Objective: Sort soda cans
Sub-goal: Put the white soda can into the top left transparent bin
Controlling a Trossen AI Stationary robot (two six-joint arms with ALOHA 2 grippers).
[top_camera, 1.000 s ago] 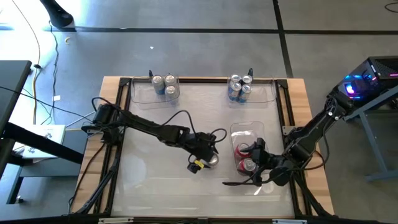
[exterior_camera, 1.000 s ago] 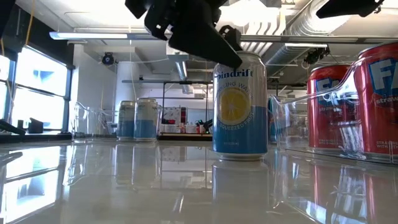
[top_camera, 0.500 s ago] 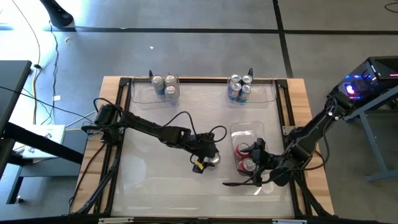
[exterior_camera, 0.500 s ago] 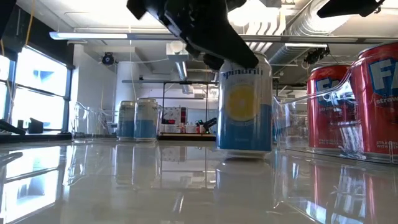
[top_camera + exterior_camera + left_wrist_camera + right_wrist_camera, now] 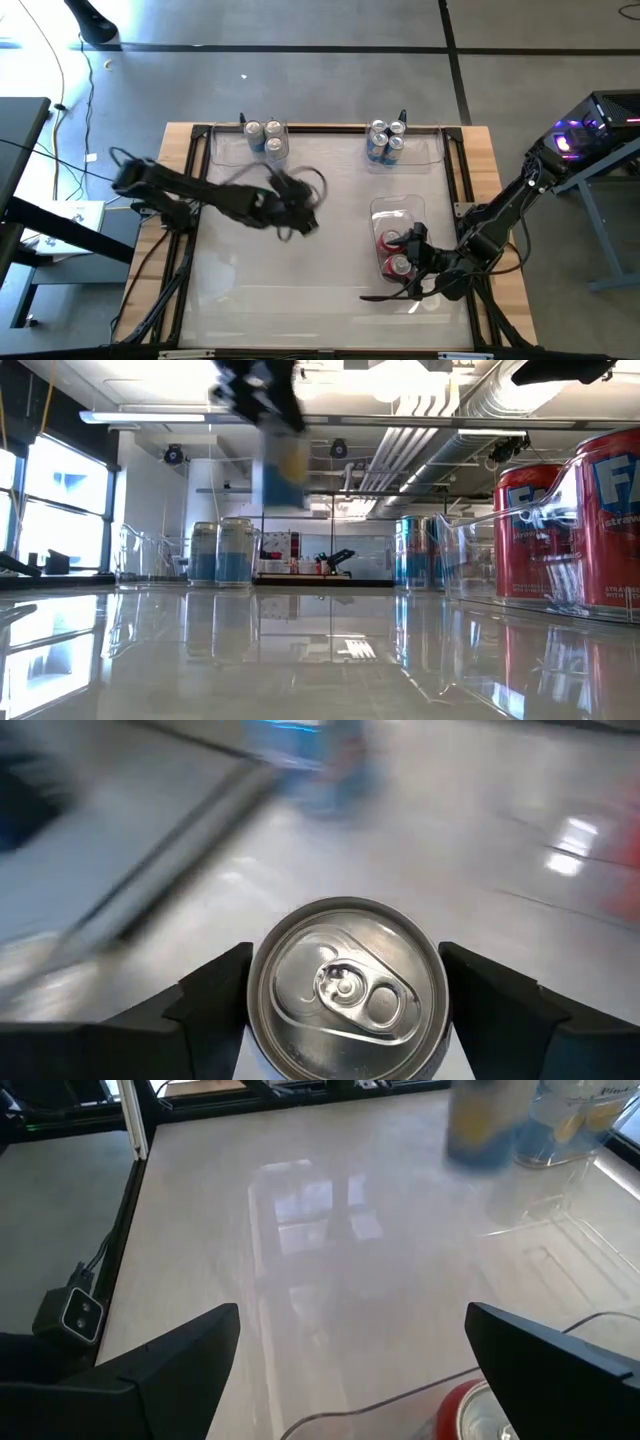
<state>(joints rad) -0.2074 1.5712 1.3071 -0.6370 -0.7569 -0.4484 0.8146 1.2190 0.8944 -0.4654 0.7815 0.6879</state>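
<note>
Your left gripper (image 5: 345, 1010) is clamped on the blue-and-yellow metal can with the silver top (image 5: 345, 982), up over the table's middle. Carry it level to the far edge bins. Your right gripper (image 5: 350, 1380) waits, jaws apart, by the right edge.

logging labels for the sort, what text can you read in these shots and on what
"FA": red can in the near bin, low view.
"F" and "straw": nearest red can, cut off by the frame.
Can in the left pincer: label too blurred to read.
Far cans: too small.
</note>
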